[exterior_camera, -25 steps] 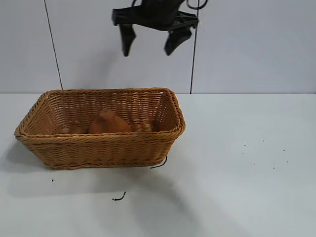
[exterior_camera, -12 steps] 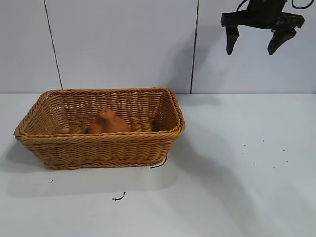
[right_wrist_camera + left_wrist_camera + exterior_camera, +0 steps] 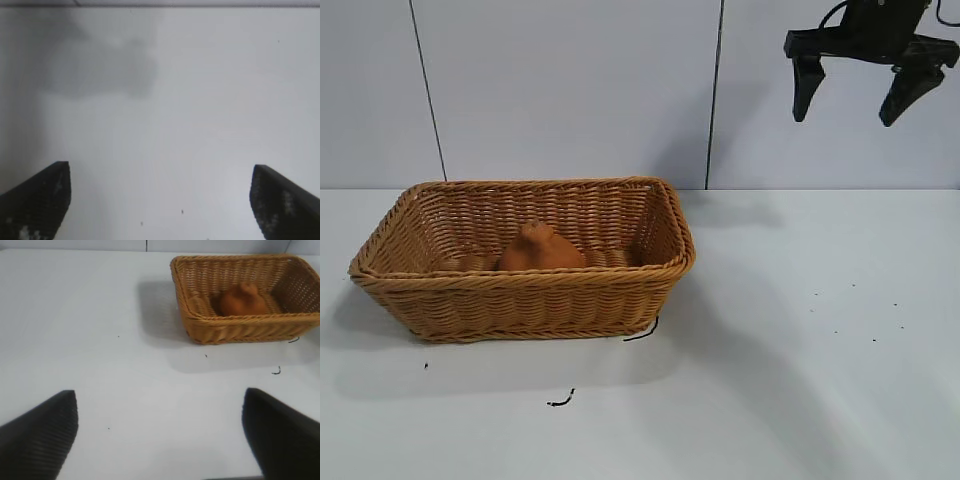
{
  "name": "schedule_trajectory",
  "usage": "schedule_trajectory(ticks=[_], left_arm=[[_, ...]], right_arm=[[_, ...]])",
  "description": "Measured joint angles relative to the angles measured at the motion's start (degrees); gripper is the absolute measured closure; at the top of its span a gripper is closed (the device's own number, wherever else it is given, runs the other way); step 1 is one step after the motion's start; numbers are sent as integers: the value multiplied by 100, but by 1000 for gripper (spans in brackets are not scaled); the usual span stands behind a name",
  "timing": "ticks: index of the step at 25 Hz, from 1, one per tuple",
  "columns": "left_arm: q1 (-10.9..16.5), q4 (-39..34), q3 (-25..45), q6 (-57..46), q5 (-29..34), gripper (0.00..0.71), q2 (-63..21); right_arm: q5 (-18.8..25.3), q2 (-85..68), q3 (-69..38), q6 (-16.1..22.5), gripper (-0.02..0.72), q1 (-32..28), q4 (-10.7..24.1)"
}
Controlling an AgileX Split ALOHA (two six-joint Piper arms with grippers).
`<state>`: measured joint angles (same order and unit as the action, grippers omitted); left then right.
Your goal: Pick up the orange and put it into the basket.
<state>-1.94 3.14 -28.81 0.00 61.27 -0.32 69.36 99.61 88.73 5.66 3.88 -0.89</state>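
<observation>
The orange [image 3: 540, 250] lies inside the woven basket [image 3: 520, 285] on the left half of the white table, nub pointing up. My right gripper [image 3: 845, 120] hangs high at the upper right, far from the basket, open and empty. In the right wrist view its two fingers stand wide apart [image 3: 160, 170] over bare table. My left gripper [image 3: 160, 392] does not show in the exterior view. In the left wrist view it is open and empty over bare table, with the basket [image 3: 240, 330] and the orange [image 3: 242, 300] farther off.
Small dark scraps lie in front of the basket [image 3: 560, 401] and at its front corner [image 3: 642, 332]. Tiny dark specks dot the table at the right [image 3: 873, 340]. A white panelled wall stands behind the table.
My right gripper has swung from above the basket to the upper right, still open and empty. The orange stays still in the basket.
</observation>
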Motion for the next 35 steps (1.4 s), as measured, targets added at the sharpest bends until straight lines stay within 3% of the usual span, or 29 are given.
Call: schedule_trajectory(ticks=[10,18,30,35], left_arm=[[0,0,0,0,0,71,0],[0,0,0,0,0,71,0],[0,0,0,0,0,71,0],[0,0,0,0,0,71,0]], right_arm=[[-34,-3545,-3473,-132,8,13,89],[-867,-6240,-5738,-201,8,13,89],[-1079,-9465,-6007,-342,8,13,89],[-1069,-9982,-6007,-342,8,13,89]])
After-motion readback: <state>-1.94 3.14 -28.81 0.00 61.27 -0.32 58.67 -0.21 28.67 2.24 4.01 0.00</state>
